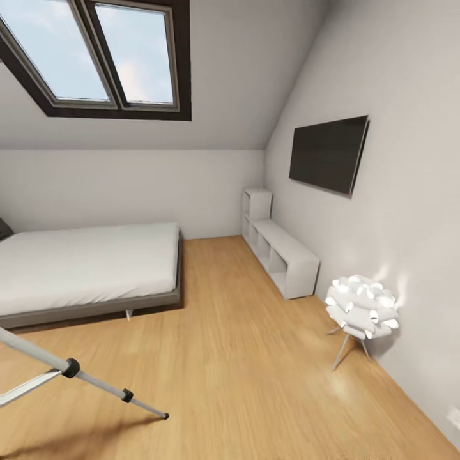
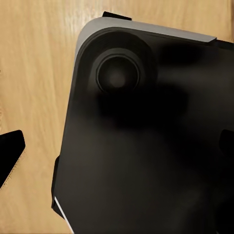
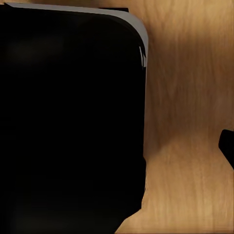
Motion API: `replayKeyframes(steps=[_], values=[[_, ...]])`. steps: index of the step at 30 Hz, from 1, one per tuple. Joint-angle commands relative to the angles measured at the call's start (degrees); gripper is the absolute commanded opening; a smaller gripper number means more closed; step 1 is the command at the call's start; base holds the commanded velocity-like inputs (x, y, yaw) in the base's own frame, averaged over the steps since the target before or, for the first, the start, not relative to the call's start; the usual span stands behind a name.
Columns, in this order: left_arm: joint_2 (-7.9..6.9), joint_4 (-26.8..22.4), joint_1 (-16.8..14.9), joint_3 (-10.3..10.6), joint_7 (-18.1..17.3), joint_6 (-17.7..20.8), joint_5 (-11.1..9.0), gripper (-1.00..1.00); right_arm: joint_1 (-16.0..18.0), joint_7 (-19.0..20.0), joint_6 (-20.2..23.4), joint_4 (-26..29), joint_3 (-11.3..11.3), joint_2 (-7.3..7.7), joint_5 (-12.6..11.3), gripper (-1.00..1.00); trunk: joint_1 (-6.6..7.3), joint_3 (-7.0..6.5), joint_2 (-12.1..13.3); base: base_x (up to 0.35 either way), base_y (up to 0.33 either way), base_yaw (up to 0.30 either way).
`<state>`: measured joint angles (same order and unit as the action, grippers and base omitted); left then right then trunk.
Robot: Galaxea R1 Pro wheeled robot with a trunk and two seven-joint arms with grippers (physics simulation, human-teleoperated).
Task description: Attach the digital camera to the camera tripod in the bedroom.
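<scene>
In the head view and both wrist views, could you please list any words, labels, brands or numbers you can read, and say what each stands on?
None: no text can be read in these pictures.
The wall television has a dark, blank screen, with a tiny red dot at its lower corner.
The white shelf unit, bed and camera tripod show no lettering.

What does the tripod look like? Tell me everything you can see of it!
Part of the camera tripod shows at the head view's lower left corner. Two silver-grey legs that look like metal are in sight. One slants down across the wood floor, with two black joints along it and a black foot at its tip, touching the floor. A second pale leg branches below it. Its top is out of frame.
</scene>
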<state>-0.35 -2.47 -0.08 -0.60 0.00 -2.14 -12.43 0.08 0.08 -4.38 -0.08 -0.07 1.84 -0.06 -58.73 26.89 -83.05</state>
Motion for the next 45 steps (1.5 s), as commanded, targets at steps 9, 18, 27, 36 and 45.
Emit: replayKeyframes(steps=[9, 18, 27, 36, 45], values=[[0.00, -0.1, 0.0, 0.1, 0.0, -0.2, -0.3, 1.00, 0.0, 0.0, -1.9, 0.0, 0.1, -0.13, 0.0, 1.00, 0.00, 0.06, 0.0, 0.000, 0.001, -0.294], [0.00, -0.3, 0.0, 0.1, -0.1, -0.2, -0.3, 1.00, 0.0, 0.5, -2.9, 0.0, 0.0, -0.19, 0.0, 1.00, 0.00, 0.30, 0.0, 0.000, 0.000, -0.261], [0.00, -0.2, 0.0, 0.1, -0.3, -0.1, -0.3, 1.00, 0.0, 0.7, -3.1, 0.0, -0.1, -0.23, -0.2, 1.00, 0.00, 0.33, 0.0, 0.000, 0.000, -0.282], [0.13, -0.2, 0.0, 0.3, -0.4, -0.1, 0.3, 1.00, 0.0, 0.7, -3.1, 0.0, -0.1, -0.18, -0.1, 1.00, 0.00, 0.33, 0.0, 0.216, 0.044, -0.299], [0.14, -0.3, 0.0, 0.3, -0.4, -0.2, 0.4, 1.00, 0.0, 0.7, -3.1, 0.0, -0.1, -0.17, -0.1, 1.00, 0.00, 0.33, 0.0, 0.318, 0.160, -0.300]])
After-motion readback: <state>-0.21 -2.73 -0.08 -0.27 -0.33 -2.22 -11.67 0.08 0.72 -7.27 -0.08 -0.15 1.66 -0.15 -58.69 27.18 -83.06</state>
